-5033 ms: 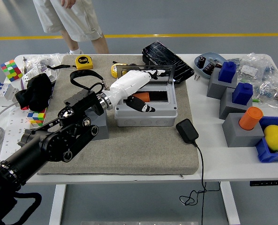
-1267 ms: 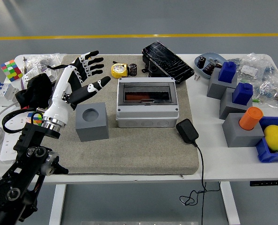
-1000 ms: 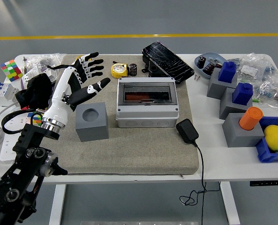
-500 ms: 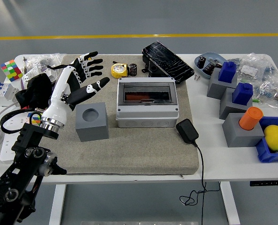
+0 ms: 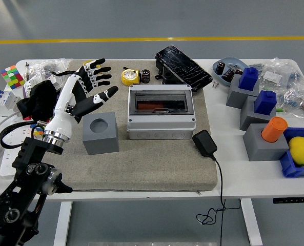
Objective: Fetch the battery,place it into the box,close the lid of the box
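Left robot hand [image 5: 85, 84] edged slightly leftward, fingers spread, box [image 5: 161, 113] lid closed

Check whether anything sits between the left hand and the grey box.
Nothing visible does. The left hand, fingers spread and empty, hovers left of the grey box; only bare mat lies between. The grey cube sits nearer the camera, off that line.

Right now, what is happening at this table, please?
The robot's left hand is raised over the left part of the grey mat, its fingers spread and holding nothing. It is well away from the grey box, whose transparent lid is down, with something orange visible through it. An empty grey holder block stands nearer the camera, off the line between hand and box. The right hand is not in view.
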Available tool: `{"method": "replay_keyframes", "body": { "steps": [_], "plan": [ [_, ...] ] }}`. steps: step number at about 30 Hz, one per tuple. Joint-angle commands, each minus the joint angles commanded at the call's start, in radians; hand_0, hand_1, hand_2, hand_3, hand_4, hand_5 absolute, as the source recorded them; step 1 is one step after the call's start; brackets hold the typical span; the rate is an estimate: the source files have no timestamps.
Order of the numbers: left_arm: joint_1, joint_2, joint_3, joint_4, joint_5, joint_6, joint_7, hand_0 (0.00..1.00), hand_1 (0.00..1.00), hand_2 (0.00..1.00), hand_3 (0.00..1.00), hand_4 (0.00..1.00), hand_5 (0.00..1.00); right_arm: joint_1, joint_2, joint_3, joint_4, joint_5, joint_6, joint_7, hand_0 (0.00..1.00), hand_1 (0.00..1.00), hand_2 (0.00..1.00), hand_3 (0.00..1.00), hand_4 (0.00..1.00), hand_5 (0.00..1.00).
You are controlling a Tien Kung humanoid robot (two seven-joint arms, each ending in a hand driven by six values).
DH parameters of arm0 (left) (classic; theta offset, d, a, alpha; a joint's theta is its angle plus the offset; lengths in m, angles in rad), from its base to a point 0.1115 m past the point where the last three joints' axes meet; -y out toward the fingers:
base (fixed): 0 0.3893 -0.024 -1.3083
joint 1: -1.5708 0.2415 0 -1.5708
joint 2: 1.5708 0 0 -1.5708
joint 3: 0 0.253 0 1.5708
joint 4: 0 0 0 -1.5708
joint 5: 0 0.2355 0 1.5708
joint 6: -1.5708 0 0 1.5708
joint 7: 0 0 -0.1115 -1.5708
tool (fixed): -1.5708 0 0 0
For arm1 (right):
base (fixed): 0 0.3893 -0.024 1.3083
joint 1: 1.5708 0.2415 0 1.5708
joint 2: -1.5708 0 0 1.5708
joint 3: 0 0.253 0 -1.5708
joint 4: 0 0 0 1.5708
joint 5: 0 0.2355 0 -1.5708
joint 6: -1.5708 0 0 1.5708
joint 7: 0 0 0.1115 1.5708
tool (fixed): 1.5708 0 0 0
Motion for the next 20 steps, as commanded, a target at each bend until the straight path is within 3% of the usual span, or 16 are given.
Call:
{"method": "replay_keyframes", "body": {
  "steps": [20],
  "plan": [
    [0.002,-0.002,0.000,-0.004,0.003,0.002,0.000,0.586,0.677,0.737,0.791,0.998,0.306,0.005,0.003,-0.003,0.000,0.002,0.001,0.001,0.762,0.723,0.735,0.753,0.998,0.556]
  ]
}}
